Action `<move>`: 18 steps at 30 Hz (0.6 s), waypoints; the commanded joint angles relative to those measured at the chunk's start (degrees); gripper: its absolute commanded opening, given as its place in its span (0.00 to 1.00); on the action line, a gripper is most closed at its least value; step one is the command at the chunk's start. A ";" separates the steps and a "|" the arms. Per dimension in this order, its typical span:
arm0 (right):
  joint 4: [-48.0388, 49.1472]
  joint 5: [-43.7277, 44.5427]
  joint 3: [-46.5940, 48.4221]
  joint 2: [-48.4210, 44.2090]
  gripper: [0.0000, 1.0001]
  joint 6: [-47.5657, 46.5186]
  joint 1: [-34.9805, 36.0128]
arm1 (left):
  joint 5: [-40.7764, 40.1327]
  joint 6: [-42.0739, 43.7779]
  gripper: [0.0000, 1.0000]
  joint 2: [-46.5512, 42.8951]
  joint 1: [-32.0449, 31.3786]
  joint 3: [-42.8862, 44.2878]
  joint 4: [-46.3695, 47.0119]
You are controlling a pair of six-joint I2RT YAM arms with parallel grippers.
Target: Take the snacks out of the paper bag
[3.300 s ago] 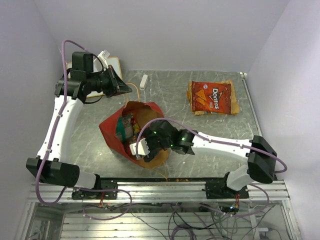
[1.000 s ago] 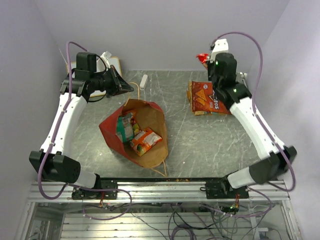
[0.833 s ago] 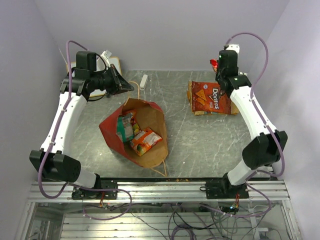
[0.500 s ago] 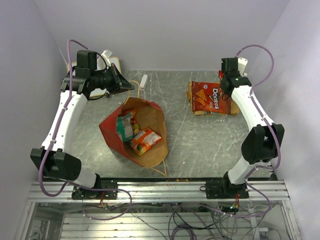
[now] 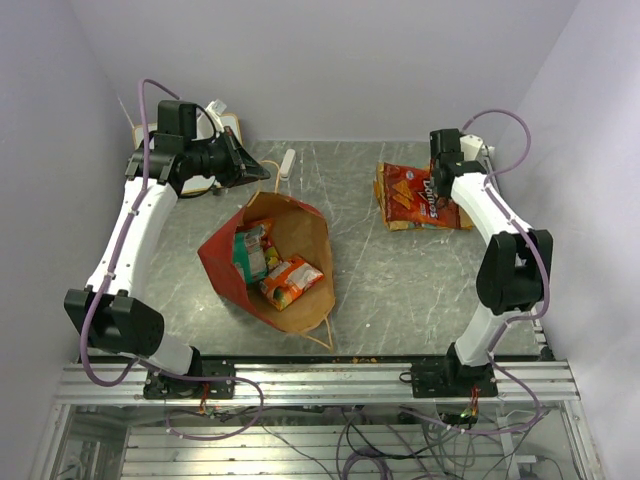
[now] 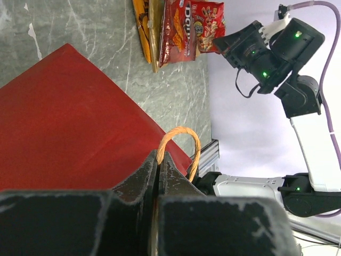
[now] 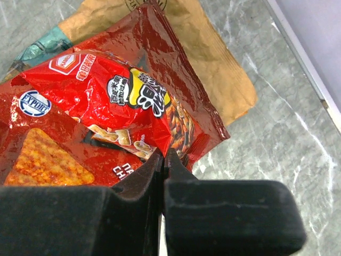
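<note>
Three or so snack packets lie in the paper bag left of the table's middle. Left gripper is pinched on its cord handle; a slip would likely collapse the mouth. Right gripper, clamped on a red snack packet over the Doritos pile at the far right corner, might drag clinging foil away.

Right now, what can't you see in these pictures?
Top view: whatever lies deeper in the paper bag, under the top packets.
Left wrist view: the bag's inside, behind its red wall.
Right wrist view: most of the chip packet, under the red packet and right claw.
</note>
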 commanded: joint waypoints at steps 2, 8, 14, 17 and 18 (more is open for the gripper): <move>3.18 -0.86 -0.56 3.12 0.00 2.27 -0.32 | 1.42 -0.41 0.07 0.37 0.47 1.24 2.08; 4.86 -5.30 -2.95 4.43 0.00 5.29 -0.33 | 0.98 -0.37 0.07 -0.03 0.47 1.11 1.70; 9.35 -9.92 -5.07 5.93 0.00 4.40 -0.33 | 1.12 -0.27 0.07 -0.48 0.47 1.18 1.09; 12.11 -13.65 -6.20 5.79 0.00 1.91 -0.33 | 1.08 -0.08 0.07 -1.07 0.47 1.00 0.66; 13.10 -15.66 -6.63 5.63 0.00 1.26 -0.37 | 1.04 -0.13 0.07 -1.40 0.47 0.75 0.60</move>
